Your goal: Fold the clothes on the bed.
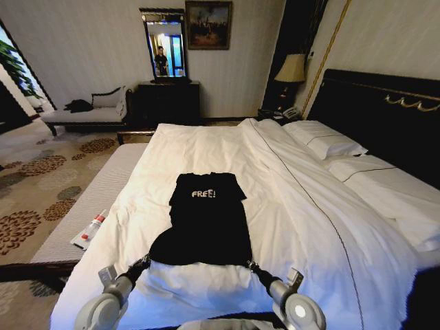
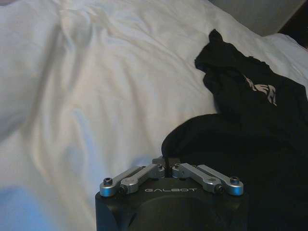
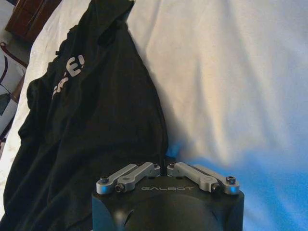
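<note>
**The shirt could slip or bunch up**

The soft black short-sleeved T-shirt with white "FREE!" letters [image 1: 204, 218] lies flat on the big white bed with the dark wooden headboard [image 1: 302, 206]. The left pincer [image 1: 142, 262] is pinched together on the shirt's near left corner. The right pincer [image 1: 251, 265] is pinched together on the near right corner. Each pinch looks small, so a corner could slide out. If one arm pulls harder, the shirt could twist or drag the white sheet.
</note>
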